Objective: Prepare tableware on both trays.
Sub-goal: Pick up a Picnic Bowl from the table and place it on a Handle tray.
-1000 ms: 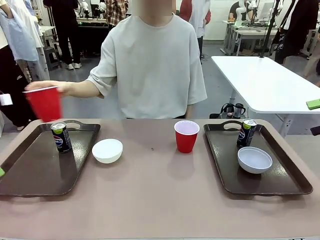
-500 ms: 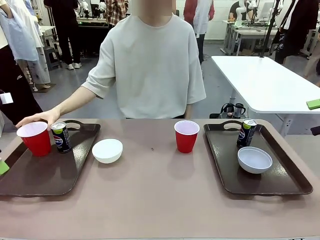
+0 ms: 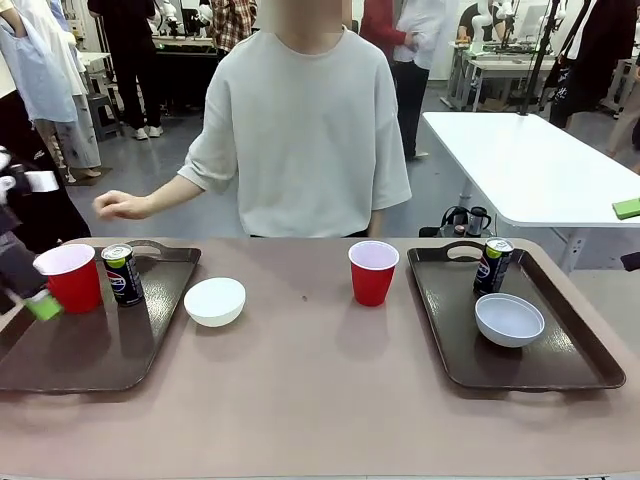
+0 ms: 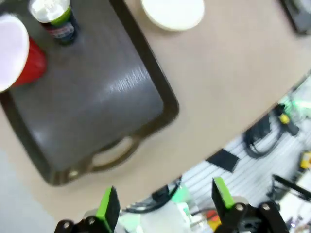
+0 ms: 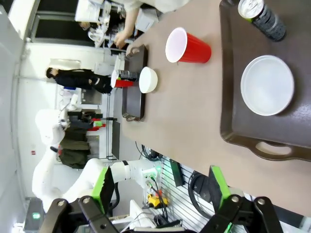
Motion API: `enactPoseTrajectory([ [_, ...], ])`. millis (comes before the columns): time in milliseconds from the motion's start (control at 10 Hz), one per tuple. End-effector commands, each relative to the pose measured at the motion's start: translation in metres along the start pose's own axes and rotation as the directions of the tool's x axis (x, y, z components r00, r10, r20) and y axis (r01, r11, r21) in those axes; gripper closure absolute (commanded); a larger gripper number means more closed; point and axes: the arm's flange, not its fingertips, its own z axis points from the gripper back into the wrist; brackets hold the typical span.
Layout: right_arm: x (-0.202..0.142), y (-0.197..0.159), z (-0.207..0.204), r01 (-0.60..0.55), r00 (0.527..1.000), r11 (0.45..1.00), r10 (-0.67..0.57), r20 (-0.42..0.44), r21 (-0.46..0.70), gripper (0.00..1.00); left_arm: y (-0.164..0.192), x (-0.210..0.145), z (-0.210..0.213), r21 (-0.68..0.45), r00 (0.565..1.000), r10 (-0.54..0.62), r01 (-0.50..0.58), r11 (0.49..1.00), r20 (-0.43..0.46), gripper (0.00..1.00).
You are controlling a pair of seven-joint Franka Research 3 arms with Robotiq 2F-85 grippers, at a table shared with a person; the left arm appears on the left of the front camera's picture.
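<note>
Left tray (image 3: 100, 340): red cup (image 3: 70, 278) and Pepsi can (image 3: 122, 274) side by side at far end. White bowl (image 3: 215, 300) on surface (image 3: 300, 400) just beside that tray. Second red cup (image 3: 373, 272) mid-surface. Right tray (image 3: 450, 340): second can (image 3: 493, 265), second bowl (image 3: 509, 319). Left fingers (image 4: 109, 209) wide apart, empty, near left tray. Right fingers (image 5: 217, 187) wide apart, empty. Person's hand (image 3: 120, 205) raised off surface.

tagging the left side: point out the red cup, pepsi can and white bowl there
left red cup (image 3: 72, 288): front view, side wall
left Pepsi can (image 3: 122, 280): front view, label
left white bowl (image 3: 215, 294): front view, inside
</note>
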Motion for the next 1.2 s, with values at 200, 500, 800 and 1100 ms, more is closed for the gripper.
enactPoseTrajectory([
  [200,0.001,0.0,-0.002,-0.008,1.0,1.0,0.008,0.006,0.023,0.0,-0.026,0.124,-0.02,0.146,0.992,0.117,-0.109,0.983,-0.048,0.0],
  [500,0.001,0.0,-0.002,-0.008,1.0,1.0,0.008,0.006,0.023,0.0,-0.035,0.182,-0.057,0.156,0.986,0.165,-0.161,0.975,-0.017,0.0],
  [800,0.001,0.0,-0.002,-0.008,1.0,1.0,0.008,0.006,0.023,0.0,-0.042,0.203,-0.094,0.191,0.989,0.142,-0.149,0.97,0.052,0.0],
  [1100,0.001,0.0,-0.002,-0.008,1.0,1.0,0.008,0.006,0.023,0.0,-0.034,0.192,-0.076,0.123,0.991,0.135,-0.133,0.984,-0.008,0.0],
])
